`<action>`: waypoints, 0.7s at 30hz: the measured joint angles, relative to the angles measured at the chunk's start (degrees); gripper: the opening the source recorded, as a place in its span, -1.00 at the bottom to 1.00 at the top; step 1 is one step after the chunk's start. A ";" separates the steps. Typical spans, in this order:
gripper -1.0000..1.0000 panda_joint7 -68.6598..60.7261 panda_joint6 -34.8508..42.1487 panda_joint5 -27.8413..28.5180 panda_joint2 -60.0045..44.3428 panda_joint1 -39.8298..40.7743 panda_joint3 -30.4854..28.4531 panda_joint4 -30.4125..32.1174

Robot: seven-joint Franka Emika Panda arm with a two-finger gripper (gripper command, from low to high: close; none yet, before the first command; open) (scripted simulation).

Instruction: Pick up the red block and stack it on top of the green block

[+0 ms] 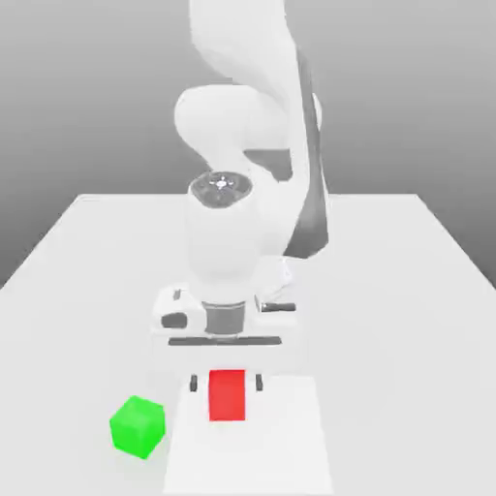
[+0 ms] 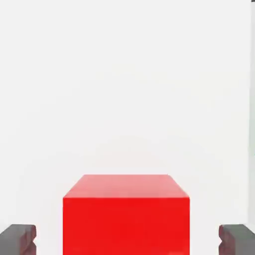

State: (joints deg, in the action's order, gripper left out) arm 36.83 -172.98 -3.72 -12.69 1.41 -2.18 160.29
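Red cube (image 1: 227, 396) sits between the parted fingertips of the Franka Panda's two-finger gripper (image 1: 227, 384), which we see released, a gap on either side of the block. Beneath them lies a white rectangular panel (image 1: 247, 465); we find the cube near its far edge. We spot the green cube (image 1: 138, 427), turned at an angle, just beside the panel, off its edge on the exterior view's left.
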 joint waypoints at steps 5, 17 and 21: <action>-1.00 0.08 -0.46 0.05 -0.55 0.25 0.25 -0.07; -1.00 -4.68 17.99 3.99 13.14 1.39 -7.52 -4.83; -1.00 -11.49 19.06 1.92 9.12 6.38 -9.44 -9.87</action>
State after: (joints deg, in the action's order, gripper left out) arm 25.34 -153.92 -1.80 -3.57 7.80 -11.62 150.42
